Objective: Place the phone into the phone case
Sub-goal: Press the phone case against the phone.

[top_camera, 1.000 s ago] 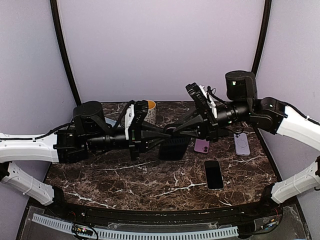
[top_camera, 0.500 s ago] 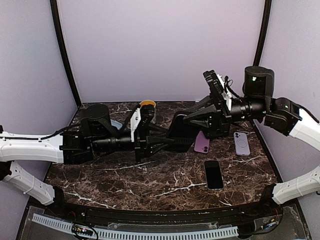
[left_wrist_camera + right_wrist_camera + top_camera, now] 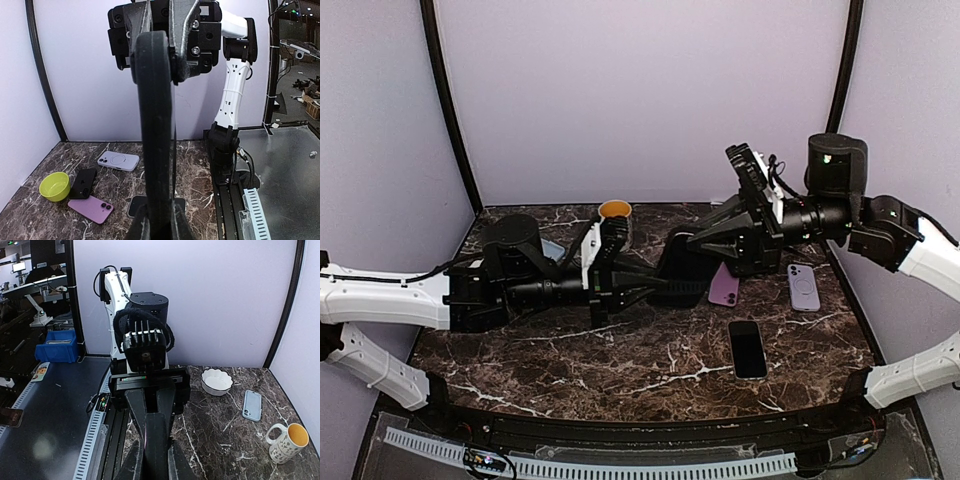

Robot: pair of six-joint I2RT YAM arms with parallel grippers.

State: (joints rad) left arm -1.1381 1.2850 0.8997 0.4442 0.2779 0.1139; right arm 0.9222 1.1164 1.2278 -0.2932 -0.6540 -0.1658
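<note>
A black phone case (image 3: pixel 682 268) hangs in the air above the table's middle, held at both ends. My left gripper (image 3: pixel 658 287) is shut on its left end and my right gripper (image 3: pixel 688 243) on its right end. In the left wrist view the case (image 3: pixel 154 125) stands edge-on between my fingers (image 3: pixel 137 227), and a thin dark slab, apparently the phone (image 3: pixel 175 165), lies flat against its right face. In the right wrist view the same black slab (image 3: pixel 156 440) sits clamped between the fingers (image 3: pixel 131 465), with the left gripper's body behind it.
On the marble table lie a purple phone (image 3: pixel 724 290), a lilac case (image 3: pixel 804 287) and a black phone face up (image 3: pixel 748 348). A yellow-lined mug (image 3: pixel 616 213) stands at the back. A green bowl (image 3: pixel 54 186), a white bowl (image 3: pixel 216 381) and another black phone (image 3: pixel 83 182) also show.
The black case was already off the table; since then the right gripper has risen a little and the left has gone down a little. In the last half second the left arm sank a little; the right barely moved.
</note>
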